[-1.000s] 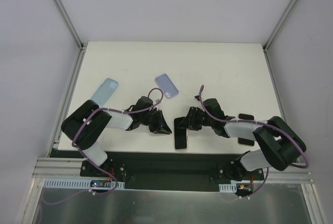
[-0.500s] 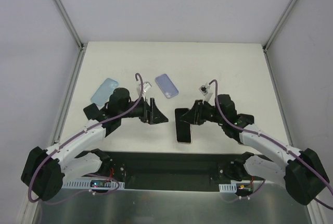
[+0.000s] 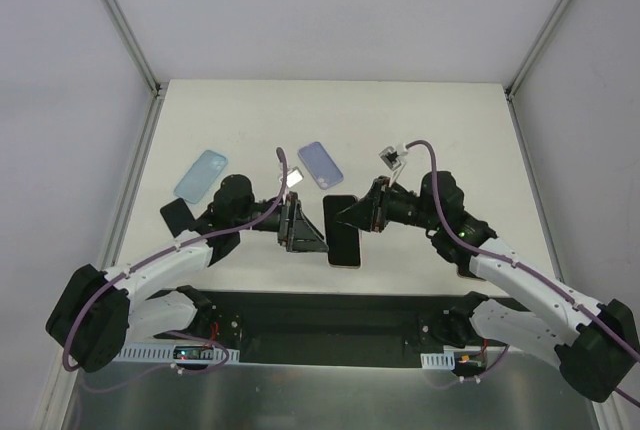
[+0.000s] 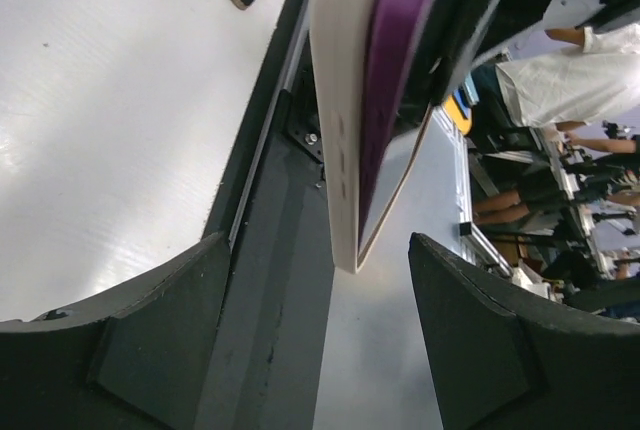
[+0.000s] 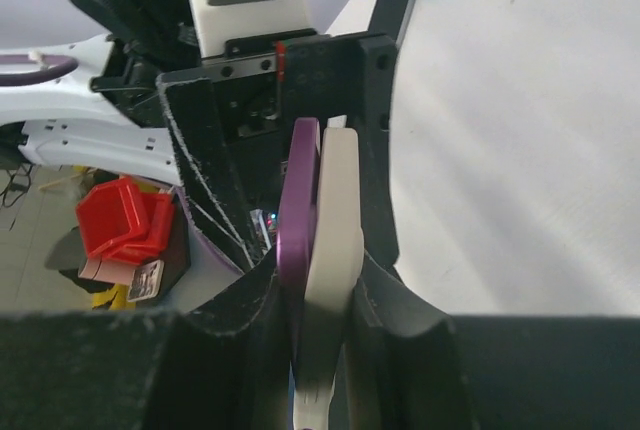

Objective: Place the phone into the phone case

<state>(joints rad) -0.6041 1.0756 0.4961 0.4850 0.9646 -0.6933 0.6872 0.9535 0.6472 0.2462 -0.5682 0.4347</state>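
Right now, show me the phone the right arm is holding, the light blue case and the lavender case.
phone (image 3: pixel 345 243), top view, lower half of its dark face.
light blue case (image 3: pixel 200 176), top view, its middle.
lavender case (image 3: pixel 321 164), top view, its middle.

Plain white counter (image 3: pixel 430 130) boxed in by pale grey walls (image 3: pixel 330 10), bare metal posts (image 3: pixel 120 20) running up the corners, soft even light all over. Past the near edge there's a red bin (image 5: pixel 125 215) down low and someone in a white shirt (image 4: pixel 560 85) off in the room.
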